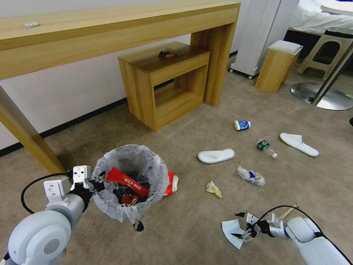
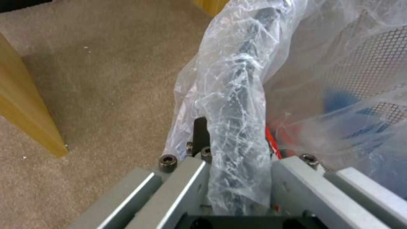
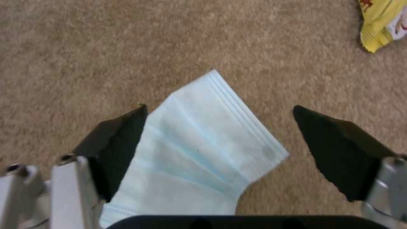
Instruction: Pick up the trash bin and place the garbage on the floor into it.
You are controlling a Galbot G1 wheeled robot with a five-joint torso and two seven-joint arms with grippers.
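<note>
Gripping the rim of the round black bag-lined trash bin on the beige carpet floor, my left gripper is clamped; red wrappers lie inside (slippers, bottle, cup remain). My right gripper hangs spread over a pale-blue pleated face mask.

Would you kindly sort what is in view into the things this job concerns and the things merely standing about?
Job: bag-lined black trash bin, left gripper shut on its rim; pale blue face mask between open right gripper; yellow wrapper; clear bottle; blue paper cup; beige carpet floor.
Standing about: wooden desk; wooden shelf.
</note>
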